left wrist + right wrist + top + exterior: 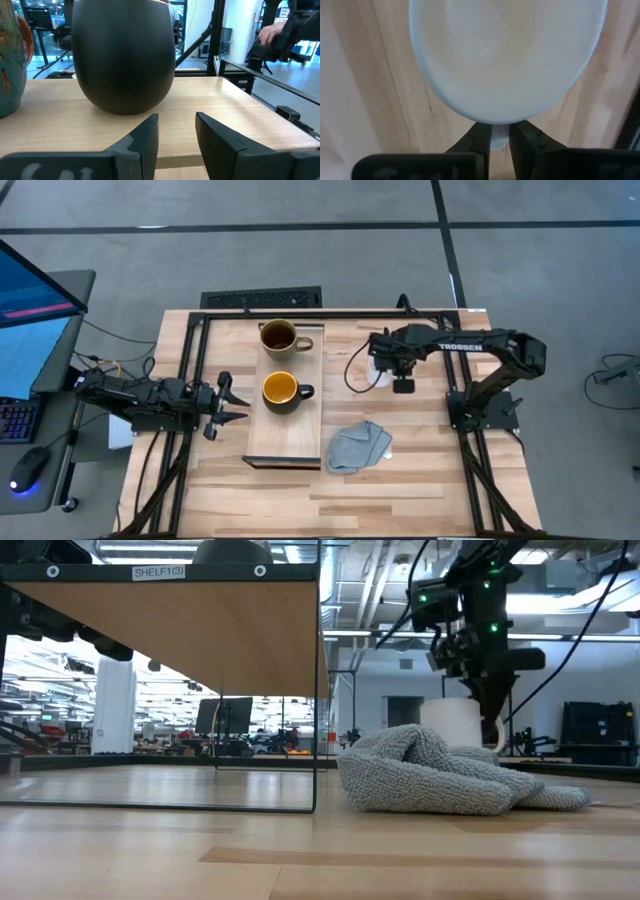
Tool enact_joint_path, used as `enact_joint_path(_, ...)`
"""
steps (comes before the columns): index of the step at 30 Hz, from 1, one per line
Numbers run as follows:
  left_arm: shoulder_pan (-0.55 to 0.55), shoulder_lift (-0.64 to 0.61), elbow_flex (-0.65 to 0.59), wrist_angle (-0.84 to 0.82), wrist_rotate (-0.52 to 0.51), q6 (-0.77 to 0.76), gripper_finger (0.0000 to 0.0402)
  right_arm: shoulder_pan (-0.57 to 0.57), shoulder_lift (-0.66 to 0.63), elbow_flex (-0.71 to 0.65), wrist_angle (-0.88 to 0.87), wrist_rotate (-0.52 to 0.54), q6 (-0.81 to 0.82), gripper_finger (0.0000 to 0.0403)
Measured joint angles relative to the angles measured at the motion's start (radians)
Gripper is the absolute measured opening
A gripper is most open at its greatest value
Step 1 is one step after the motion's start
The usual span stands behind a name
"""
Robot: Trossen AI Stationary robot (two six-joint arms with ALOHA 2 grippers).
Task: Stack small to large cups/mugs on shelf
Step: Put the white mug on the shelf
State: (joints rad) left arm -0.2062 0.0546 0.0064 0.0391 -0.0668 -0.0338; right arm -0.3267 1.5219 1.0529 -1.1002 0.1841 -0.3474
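Observation:
The small white mug (505, 55) stands right of the shelf (300, 442), behind the grey cloth (440, 775) in the low view (458, 722); the cloth hides its base. My right gripper (499, 142) is above it, shut on its handle. The brown-olive mug (278, 337) and the black mug with yellow-orange inside (280, 390) stand on the shelf. My left gripper (237, 402) is open and empty, level, just left of the shelf, pointing at the black mug (124, 55). My right gripper pinches the white mug's handle (499, 135) between its two fingers (472, 145), coming from above and pointing down. The mug is upright, its mouth up. Whether its base is on the table I cannot tell; the cloth hides it.
The shelf is a raised board on a thin dark frame (316, 690). The grey cloth (358, 445) lies crumpled on the table right of the shelf's near end. A keyboard (262, 299) lies beyond the table's far edge.

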Motion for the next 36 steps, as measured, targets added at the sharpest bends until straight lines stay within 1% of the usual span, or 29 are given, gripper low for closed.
enact_joint_path(8, 0.0, 0.0, 0.0, 0.0, 0.0, 0.004, 0.0119, 0.015, 0.0, 0.117, -0.082, 0.0, 0.038, 0.0062)
enact_joint_path(15, 0.0, 0.0, 0.0, 0.0, 0.0, 0.005, 0.0119, 0.093, 0.0, 0.232, -0.204, 0.0, 0.119, 0.0062)
enact_joint_path(21, 0.0, 0.0, 0.0, 0.0, 0.0, 0.004, 0.0119, 0.199, 0.0, 0.343, -0.296, 0.0, 0.232, 0.0061)
enact_joint_path(25, 0.0, 0.0, 0.0, 0.0, 0.0, 0.004, 0.0119, 0.284, 0.0, 0.415, -0.327, 0.0, 0.317, 0.0061)
enact_joint_path(32, 0.0, 0.0, 0.0, 0.0, 0.0, -0.002, 0.0119, 0.441, 0.0, 0.512, -0.332, 0.002, 0.453, 0.006)
enact_joint_path(36, 0.0, 0.0, 0.0, 0.0, 0.0, -0.005, 0.0119, 0.527, 0.002, 0.547, -0.339, 0.043, 0.525, 0.0054)
